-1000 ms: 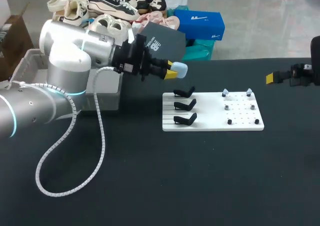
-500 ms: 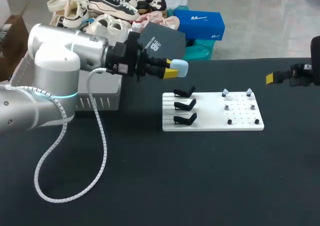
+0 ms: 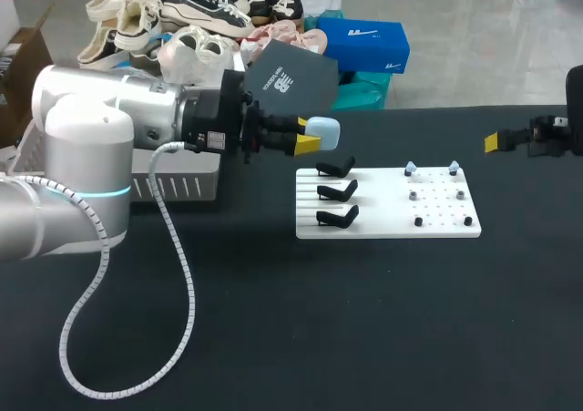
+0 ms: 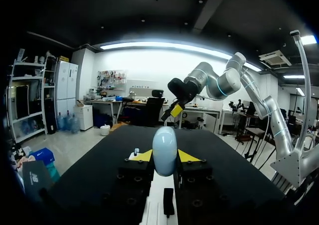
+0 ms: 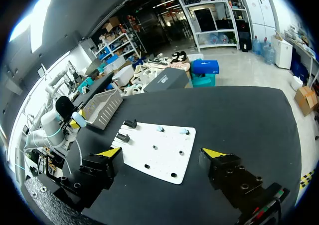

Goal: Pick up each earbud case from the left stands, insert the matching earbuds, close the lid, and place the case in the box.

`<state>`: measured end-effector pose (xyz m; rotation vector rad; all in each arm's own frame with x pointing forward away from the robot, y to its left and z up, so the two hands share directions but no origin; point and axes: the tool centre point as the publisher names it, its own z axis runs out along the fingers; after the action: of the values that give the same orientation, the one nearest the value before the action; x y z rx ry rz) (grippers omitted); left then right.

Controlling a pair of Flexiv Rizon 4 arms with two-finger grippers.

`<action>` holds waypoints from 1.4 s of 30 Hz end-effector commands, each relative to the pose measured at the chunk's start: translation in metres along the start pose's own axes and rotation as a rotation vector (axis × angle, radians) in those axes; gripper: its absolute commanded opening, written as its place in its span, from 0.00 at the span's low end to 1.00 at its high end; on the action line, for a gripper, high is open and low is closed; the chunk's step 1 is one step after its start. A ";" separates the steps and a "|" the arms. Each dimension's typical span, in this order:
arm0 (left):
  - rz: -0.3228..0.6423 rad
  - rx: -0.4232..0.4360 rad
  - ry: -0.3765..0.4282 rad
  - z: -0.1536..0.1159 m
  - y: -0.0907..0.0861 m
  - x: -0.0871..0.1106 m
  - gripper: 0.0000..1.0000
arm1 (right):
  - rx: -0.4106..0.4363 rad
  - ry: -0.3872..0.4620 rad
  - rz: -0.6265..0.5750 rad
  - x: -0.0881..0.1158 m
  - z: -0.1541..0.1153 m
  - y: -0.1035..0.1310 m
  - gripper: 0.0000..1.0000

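My left gripper is shut on a pale blue earbud case, held in the air above the white board's left end. The left wrist view shows the case upright between the yellow tips, above the board's near end. Three black stands on the board's left side are bare. Small earbuds sit on pegs on its right side. My right gripper hangs open and empty at the far right. In the right wrist view it is off to one side of the board.
A grey slotted basket stands at the table's left, behind my left arm, and shows again in the right wrist view. A white cable loops from the left arm down over the table.
My left arm's elbow has swung left and its wrist has levelled out. The case in its gripper has risen and shifted a little. The right arm has kept still.
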<state>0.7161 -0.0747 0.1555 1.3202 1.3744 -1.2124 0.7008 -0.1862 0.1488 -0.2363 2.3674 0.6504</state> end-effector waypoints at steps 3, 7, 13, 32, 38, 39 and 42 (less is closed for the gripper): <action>0.002 -0.125 -0.003 0.000 -0.005 0.000 0.00 | 0.000 0.003 0.000 0.000 0.000 0.000 1.00; 0.002 -0.125 -0.003 0.000 -0.005 0.000 0.00 | 0.000 0.003 0.000 0.000 0.000 0.000 1.00; 0.008 -0.102 -0.026 -0.001 -0.010 0.004 0.00 | 0.000 0.003 0.000 0.000 0.000 0.000 1.00; 0.138 0.058 -0.113 0.059 0.000 0.010 0.00 | 0.003 0.025 -0.041 0.003 -0.006 0.013 1.00; 0.144 0.045 -0.148 0.064 0.009 0.010 0.00 | -0.033 0.069 -0.138 0.010 -0.009 0.053 1.00; 0.145 0.043 -0.151 0.064 0.010 0.011 0.00 | -0.035 0.074 -0.154 0.011 -0.009 0.059 1.00; 0.146 0.036 -0.162 0.065 0.012 0.012 0.00 | -0.054 0.092 -0.187 0.014 -0.009 0.074 1.00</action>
<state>0.7216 -0.1345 0.1362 1.2988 1.1363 -1.2168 0.6697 -0.1315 0.1665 -0.5124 2.3703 0.6380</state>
